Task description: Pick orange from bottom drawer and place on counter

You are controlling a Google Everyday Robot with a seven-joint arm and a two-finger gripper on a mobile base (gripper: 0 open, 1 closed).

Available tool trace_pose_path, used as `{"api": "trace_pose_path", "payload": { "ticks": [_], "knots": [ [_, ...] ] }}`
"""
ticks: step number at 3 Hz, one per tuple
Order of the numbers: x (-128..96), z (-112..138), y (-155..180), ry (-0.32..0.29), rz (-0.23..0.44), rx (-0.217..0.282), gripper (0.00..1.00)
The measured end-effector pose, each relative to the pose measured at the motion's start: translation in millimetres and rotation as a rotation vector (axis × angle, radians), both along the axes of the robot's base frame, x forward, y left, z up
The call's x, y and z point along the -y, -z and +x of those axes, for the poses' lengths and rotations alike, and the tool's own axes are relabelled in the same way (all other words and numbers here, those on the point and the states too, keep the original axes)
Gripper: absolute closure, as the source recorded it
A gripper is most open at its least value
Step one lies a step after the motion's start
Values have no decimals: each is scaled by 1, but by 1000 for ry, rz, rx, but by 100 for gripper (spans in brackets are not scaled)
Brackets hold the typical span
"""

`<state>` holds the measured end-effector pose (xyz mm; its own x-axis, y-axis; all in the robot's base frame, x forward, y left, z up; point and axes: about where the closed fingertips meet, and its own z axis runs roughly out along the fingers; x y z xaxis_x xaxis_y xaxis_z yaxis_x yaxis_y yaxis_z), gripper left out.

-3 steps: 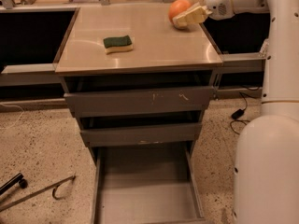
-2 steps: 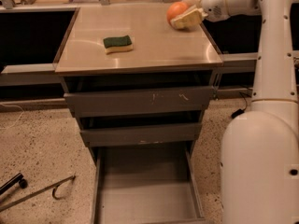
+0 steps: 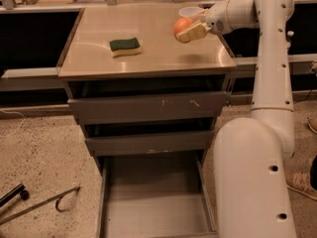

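Observation:
My gripper is shut on the orange and holds it above the right front part of the beige counter. A faint shadow lies on the counter below it. The white arm reaches in from the right. The bottom drawer is pulled out below the cabinet and its grey floor shows nothing in it.
A green-and-yellow sponge lies on the counter's left middle. A white bowl sits at the counter's back right, behind the gripper. Two upper drawers are slightly out. A metal hook tool lies on the speckled floor at left. My white base fills the lower right.
The gripper with the orange has moved a little to the left and forward over the counter. The view has not shifted.

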<state>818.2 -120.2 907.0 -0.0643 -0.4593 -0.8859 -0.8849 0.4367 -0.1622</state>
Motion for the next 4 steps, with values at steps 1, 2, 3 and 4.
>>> {"api": "trace_pose_path", "payload": {
  "ticks": [1, 2, 3, 4],
  "knots": [
    [-5, 2, 27, 2, -40, -69, 100],
    [-8, 5, 47, 11, -76, -122, 100],
    [-11, 7, 59, 19, -82, -155, 100],
    [-7, 14, 65, 48, -71, -162, 100]
  ]
}}
